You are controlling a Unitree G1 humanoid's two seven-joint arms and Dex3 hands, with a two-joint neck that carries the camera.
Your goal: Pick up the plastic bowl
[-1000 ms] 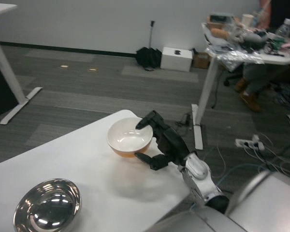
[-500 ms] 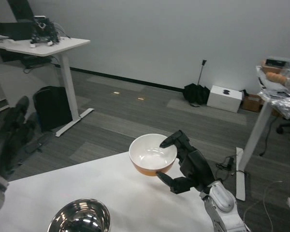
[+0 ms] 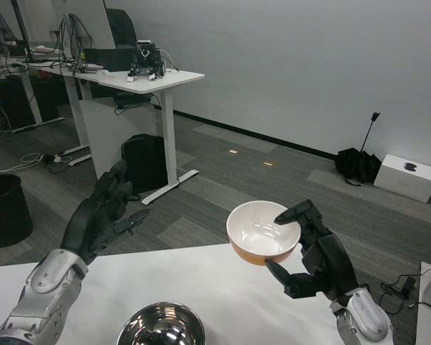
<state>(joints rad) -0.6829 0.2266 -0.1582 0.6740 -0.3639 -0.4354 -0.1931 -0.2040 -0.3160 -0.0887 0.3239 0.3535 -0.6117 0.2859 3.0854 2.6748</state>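
Nearest the camera, the shiny round steel bowl (image 3: 160,328) sits on the white table (image 3: 215,287), cut off by the bottom edge of the head view. Just past it on the right, the robot's black right hand (image 3: 312,251) grips the plastic bowl with the white inside and orange outside (image 3: 263,232): 1 finger hooks over the far rim, another presses the underside, and the bowl hangs clear above the table's far edge, tipped slightly toward the camera. On the left, the black left hand (image 3: 100,213) is raised over the table's far edge, fingers spread apart and holding nothing, the silver forearm (image 3: 39,302) running down to the lower-left corner. Beyond the table lies grey carpeted floor, a black bin (image 3: 7,208) at far left, then a white desk (image 3: 118,79) with a dark bag (image 3: 145,162) under it. At the far wall, a white box (image 3: 406,177) and a black folded umbrella (image 3: 360,164) rest on the floor.
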